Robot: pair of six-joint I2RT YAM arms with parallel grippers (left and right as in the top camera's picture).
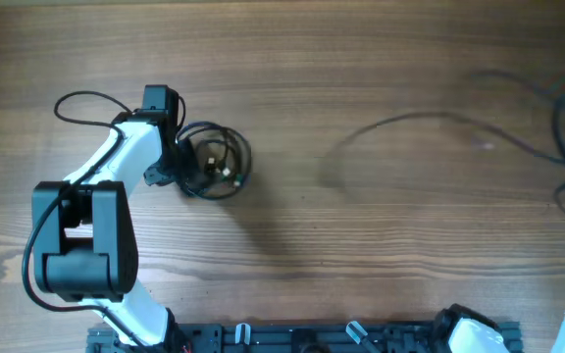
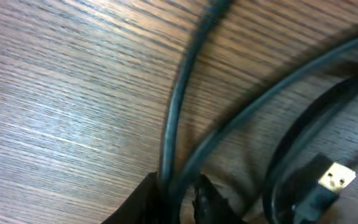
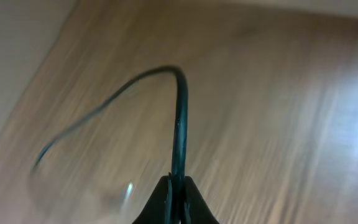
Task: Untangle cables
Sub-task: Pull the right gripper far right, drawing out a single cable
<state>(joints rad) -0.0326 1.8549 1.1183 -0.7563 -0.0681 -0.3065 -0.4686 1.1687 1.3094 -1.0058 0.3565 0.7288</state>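
The cables (image 1: 216, 159) sit as a small round coil of thin, glossy black cord on the left half of the worktop (image 1: 381, 245), roughly midway between its front and back edges. A plug (image 2: 335, 178) with a squarish pale metal tip pokes out of the coil. The left gripper (image 2: 178, 198) is right at the coil's left side, jaws narrow, pinching a couple of smooth strands between its dark tips. One loose cord (image 1: 410, 120) arcs, blurry, across the middle toward the right edge. There the right gripper (image 3: 178, 190) has its jaws clamped tight on it, and the cord rises from the tips and bends over like a hook. The worktop is brown wood grain, matte and streaky.
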